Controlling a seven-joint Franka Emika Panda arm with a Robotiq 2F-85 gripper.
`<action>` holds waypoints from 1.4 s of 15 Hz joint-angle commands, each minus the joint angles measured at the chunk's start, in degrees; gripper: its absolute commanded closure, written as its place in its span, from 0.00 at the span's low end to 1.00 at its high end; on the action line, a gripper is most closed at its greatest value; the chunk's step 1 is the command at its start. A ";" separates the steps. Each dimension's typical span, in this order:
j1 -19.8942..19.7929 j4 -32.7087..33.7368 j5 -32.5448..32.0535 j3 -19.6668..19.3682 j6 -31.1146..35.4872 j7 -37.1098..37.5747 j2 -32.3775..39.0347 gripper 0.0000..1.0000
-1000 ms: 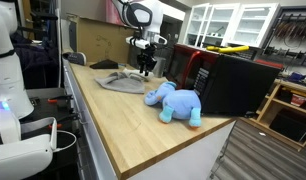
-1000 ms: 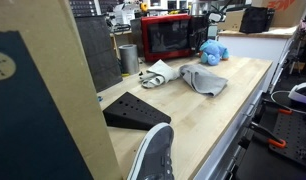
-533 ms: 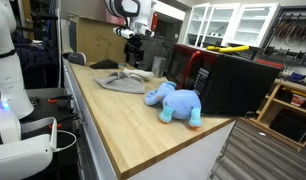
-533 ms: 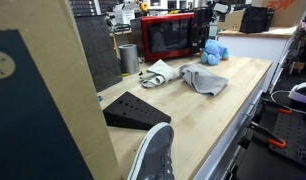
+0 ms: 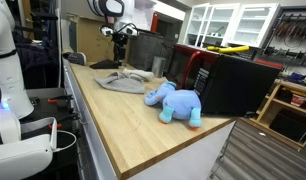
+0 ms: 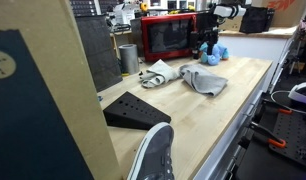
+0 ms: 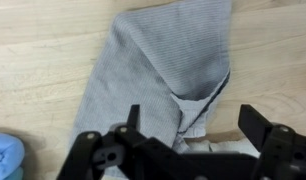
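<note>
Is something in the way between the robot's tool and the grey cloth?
No, nothing visible. The open tool hangs above the grey cloth on the wooden table, with only air between them. The blue toy elephant sits off to the side, not under the tool.

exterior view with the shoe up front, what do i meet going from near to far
grey shoe → black wedge → grey cloth → blue plush toy
</note>
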 commanded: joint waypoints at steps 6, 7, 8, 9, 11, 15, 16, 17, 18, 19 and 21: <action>0.22 -6.42 -1.84 4.62 10.37 21.44 -1.48 0.00; 0.17 -6.78 -1.98 5.21 11.71 23.61 -1.14 0.00; 0.10 -7.10 -2.27 5.85 13.13 26.03 -0.59 0.00; -0.07 -7.34 -2.90 6.49 14.41 28.63 -0.03 0.00; -0.42 -7.55 -5.44 7.46 16.69 34.13 1.41 0.00; -0.67 -5.86 -12.22 7.53 19.68 44.77 5.59 0.00; -0.50 -5.21 -13.41 7.26 19.90 46.87 6.62 0.00; -0.28 -4.75 -14.35 7.03 19.89 48.51 7.48 0.00; -0.05 -4.28 -15.36 6.79 19.93 50.20 8.39 0.10; 0.26 -3.86 -16.03 6.50 19.85 51.48 9.14 0.26; 0.86 -3.27 -17.22 5.90 20.16 53.74 10.28 0.42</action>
